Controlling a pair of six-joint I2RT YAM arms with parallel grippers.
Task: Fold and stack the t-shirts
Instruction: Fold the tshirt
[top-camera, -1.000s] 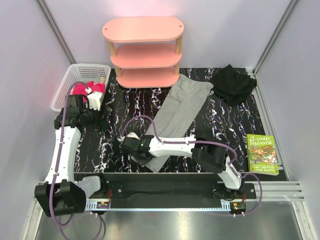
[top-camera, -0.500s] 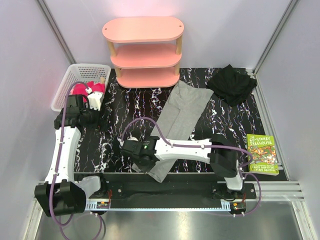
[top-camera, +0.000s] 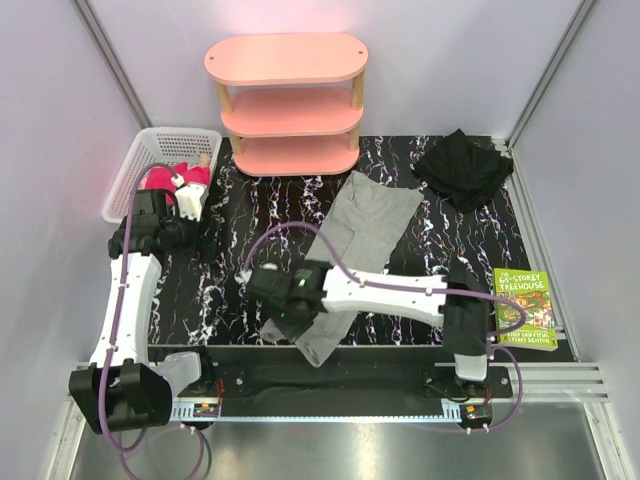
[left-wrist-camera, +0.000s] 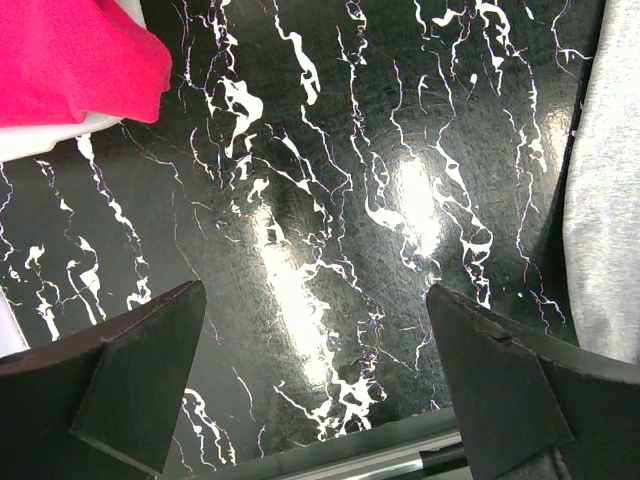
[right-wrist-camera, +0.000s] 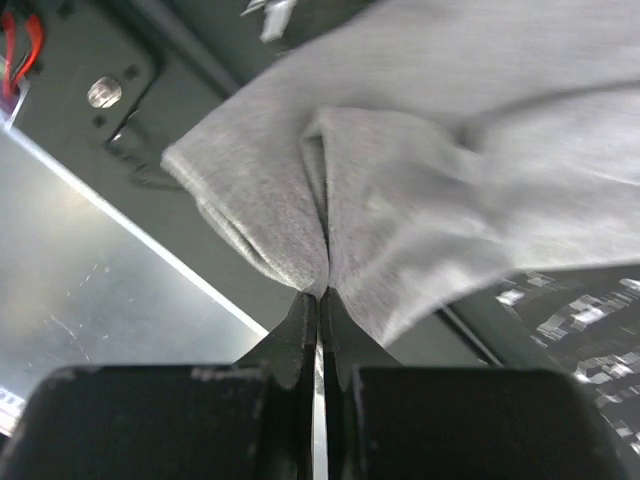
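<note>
Green book (top-camera: 526, 308) at the right edge of the table (top-camera: 220, 290): cover title reads "65-STOREY TREEHOUSE"; smaller print illegible.

Three t-shirts (top-camera: 372, 222), one book (top-camera: 525, 308), one basket (top-camera: 122, 185), one shelf (top-camera: 285, 58), two arms (top-camera: 125, 300)

Overhead view looks down on the whole table (top-camera: 215, 295). Wrist cameras sit close; all three share the grey t-shirt (top-camera: 365, 225).
</note>
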